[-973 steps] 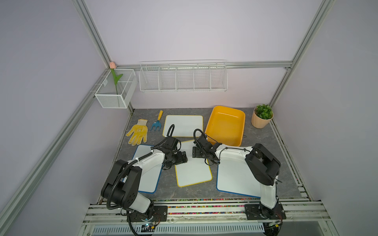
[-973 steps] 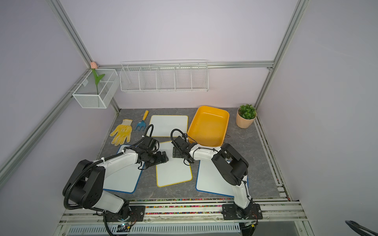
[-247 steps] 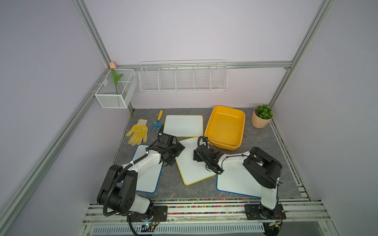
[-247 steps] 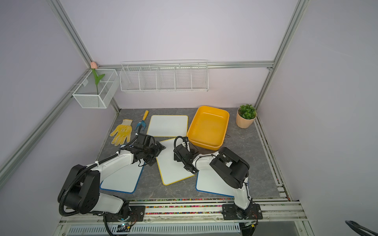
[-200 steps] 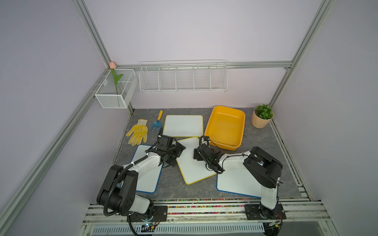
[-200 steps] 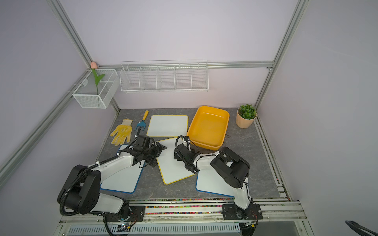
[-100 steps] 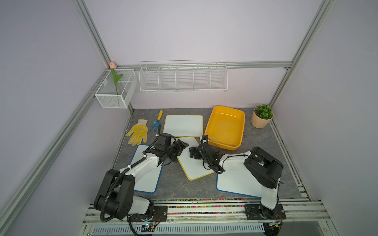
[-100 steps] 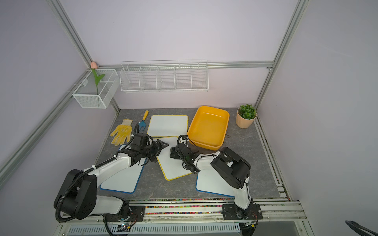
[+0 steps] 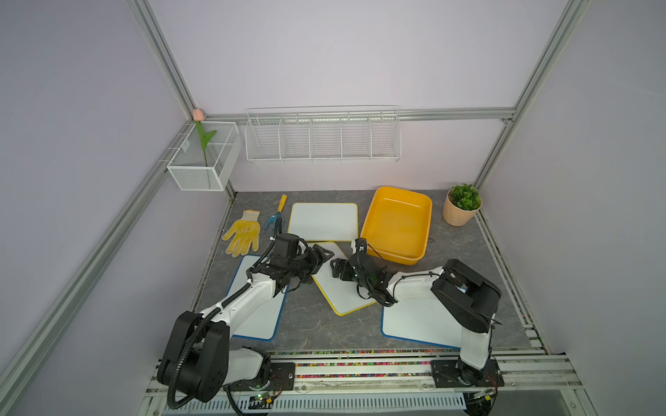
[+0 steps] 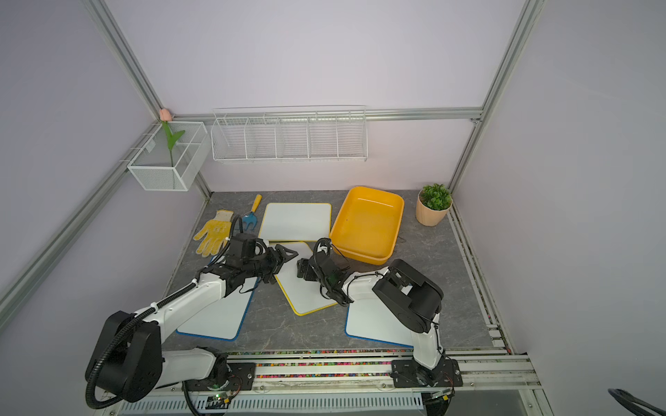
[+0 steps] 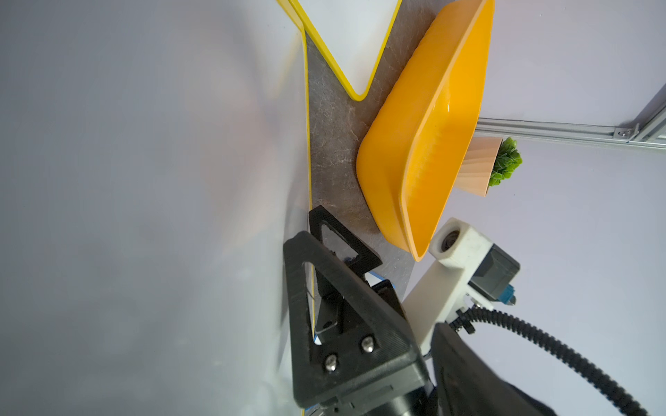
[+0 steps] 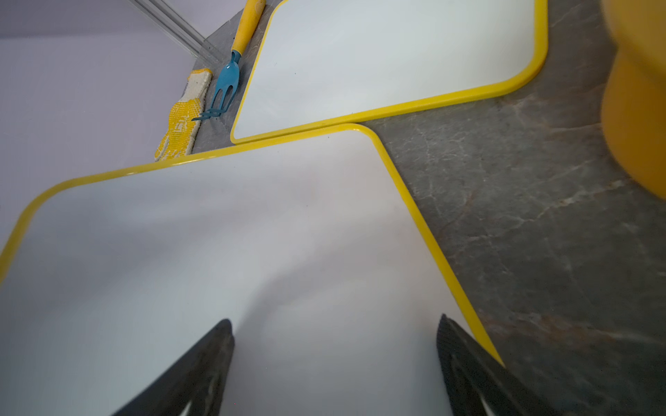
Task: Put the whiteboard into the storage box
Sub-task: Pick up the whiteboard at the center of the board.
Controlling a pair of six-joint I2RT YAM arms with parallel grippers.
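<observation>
**Fingers (image 11: 342,288) astride a yellow rim**

We see the left gripper (image 11: 304,227) set its matte black, triangular-framed fingers either side of the whiteboard's (image 9: 342,291) thin yellow rim. Whether they pinch it, we cannot tell. The right gripper (image 12: 333,318) stands spread wide, with its textured fingertips (image 12: 216,342) over the board's smooth white face. This round-cornered board is tilted, its left side raised off the grey marbled tabletop (image 9: 454,245). It is outside the storage box (image 9: 396,230), a glossy yellow-orange plastic tub at 1 o'clock from it, near but apart. A second yellow-rimmed board (image 9: 324,221) lies at 12 o'clock. Blue-rimmed boards lie at 8 o'clock (image 9: 259,324) and 4 o'clock (image 9: 414,324). At 10 o'clock a white mesh basket (image 9: 201,176) holds a pink tulip (image 9: 199,115), and at 2 o'clock a ribbed peach pot (image 9: 457,216) holds a green plant (image 9: 465,196).
</observation>
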